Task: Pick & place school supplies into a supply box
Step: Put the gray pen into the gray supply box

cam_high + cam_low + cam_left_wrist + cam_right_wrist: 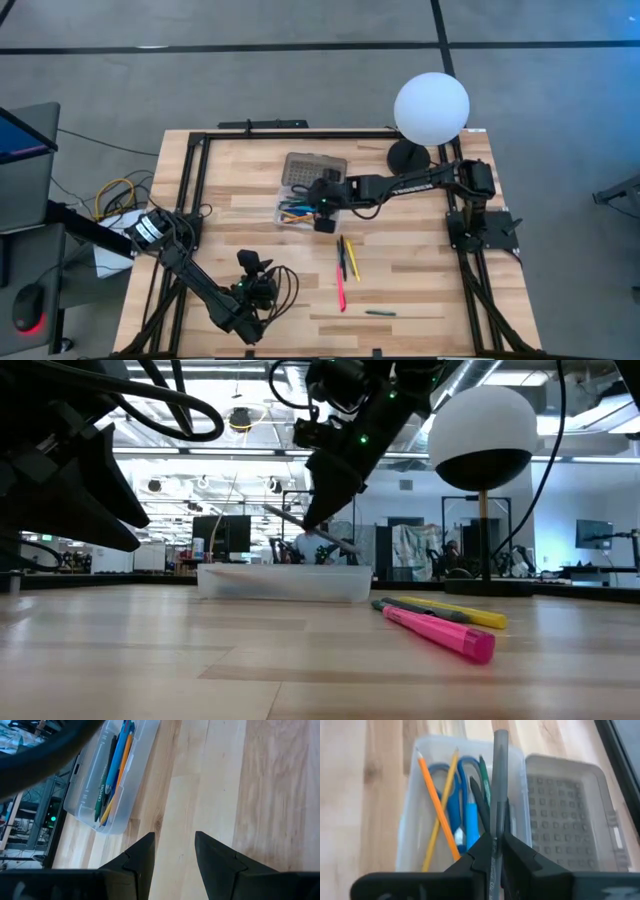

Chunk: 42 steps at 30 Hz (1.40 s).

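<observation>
The clear supply box (297, 205) sits mid-table, its grey dotted lid (315, 167) lying open on the far side. In it lie orange pencils (436, 810), blue scissors (452, 795), and green and black pens. My right gripper (325, 207) hovers over the box (415, 795), shut on a grey pen (498, 780). A pink marker (340, 288), a yellow pen (352, 258) and a dark pen (343, 255) lie flat on the table near the box, with a green pen (380, 312) nearer the front edge. My left gripper (256, 278) waits open at the near left. My right gripper pinches the grey pen (493, 847) between its two fingers near its middle, coming from above. The fingers lie across the pen. It is lifted clear, and in the low view it slants (305, 530) above the box (285, 582), with one end (500, 740) reaching out over the box's inside.
A white globe lamp (431, 107) on a dark base (408, 155) stands at the far right, next to the right arm. A black frame (190, 190) runs along the table's edges. Bare wood lies between the box and the left gripper (172, 851).
</observation>
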Motion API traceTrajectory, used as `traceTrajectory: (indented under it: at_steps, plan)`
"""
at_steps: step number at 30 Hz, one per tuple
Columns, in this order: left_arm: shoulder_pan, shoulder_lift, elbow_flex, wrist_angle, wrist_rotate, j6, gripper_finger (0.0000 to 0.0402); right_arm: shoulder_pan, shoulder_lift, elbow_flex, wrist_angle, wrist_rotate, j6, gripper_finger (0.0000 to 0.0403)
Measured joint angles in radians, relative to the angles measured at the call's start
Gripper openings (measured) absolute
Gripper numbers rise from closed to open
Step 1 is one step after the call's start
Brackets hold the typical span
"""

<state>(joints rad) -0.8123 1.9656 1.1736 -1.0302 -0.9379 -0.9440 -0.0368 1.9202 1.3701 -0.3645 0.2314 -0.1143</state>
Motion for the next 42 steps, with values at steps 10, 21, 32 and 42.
traceTrajectory:
  at_steps: [10, 21, 32, 42]
  plan:
    - [0.000, 0.000, 0.000, 0.000, 0.000, 0.000, 0.0135, 0.001, 0.000, 0.000, 0.037, -0.022, -0.001, 0.0092]
    - [0.000, 0.000, 0.000, 0.000, 0.016, 0.000, 0.0135, 0.056, -0.013, 0.001, -0.018, 0.074, 0.017, 0.0158]
    - [0.017, 0.000, 0.000, 0.014, -0.040, 0.000, 0.0135, 0.147, -0.039, -0.014, -0.153, 0.252, 0.066, 0.0143]
    - [0.050, 0.000, 0.000, 0.026, -0.044, 0.014, 0.0135, 0.111, -0.034, -0.016, -0.038, 0.019, 0.008, 0.0134]
